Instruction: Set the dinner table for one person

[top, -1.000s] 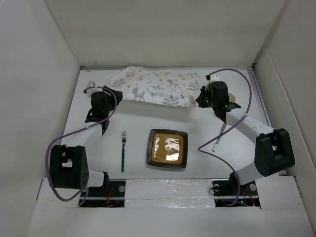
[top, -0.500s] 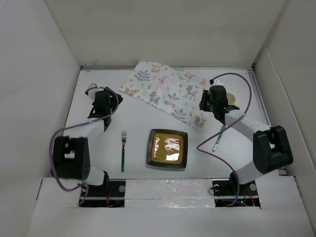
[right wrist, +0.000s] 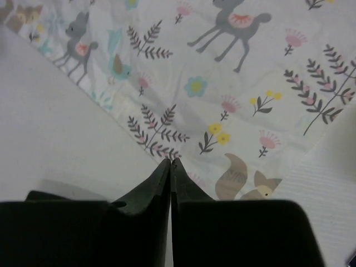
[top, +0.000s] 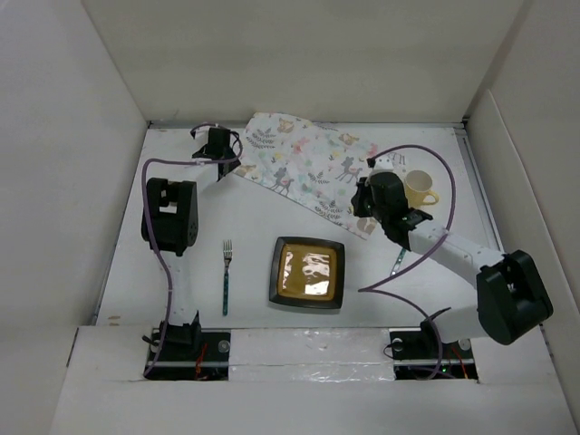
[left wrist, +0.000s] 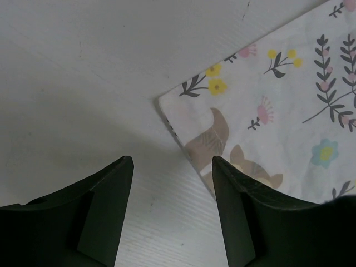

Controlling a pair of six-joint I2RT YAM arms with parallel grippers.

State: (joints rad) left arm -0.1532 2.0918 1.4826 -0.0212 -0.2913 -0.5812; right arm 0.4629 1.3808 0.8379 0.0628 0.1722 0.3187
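Observation:
The dinner table (top: 254, 213) is the big white surface. A placemat (top: 308, 168) printed with deer and leaves lies spread flat at the back centre. My left gripper (top: 225, 152) is open and empty at its left corner; in the left wrist view the corner (left wrist: 183, 105) lies just ahead of the open gripper (left wrist: 172, 161). My right gripper (top: 359, 208) is shut, its tips (right wrist: 171, 161) above the placemat's right edge. A dark square plate (top: 308, 272) sits at the front centre, with a fork (top: 226, 276) to its left.
A yellow cup (top: 419, 188) stands right of the placemat, behind my right arm. A knife (top: 399, 258) lies right of the plate, under the right arm's cable. Off-white panel walls (top: 54, 181) close in the table on three sides.
The placemat went from stretched in the air between my grippers to spread flat. My left arm swung from the left side up to the placemat's left corner. My right gripper shifted slightly forward and left.

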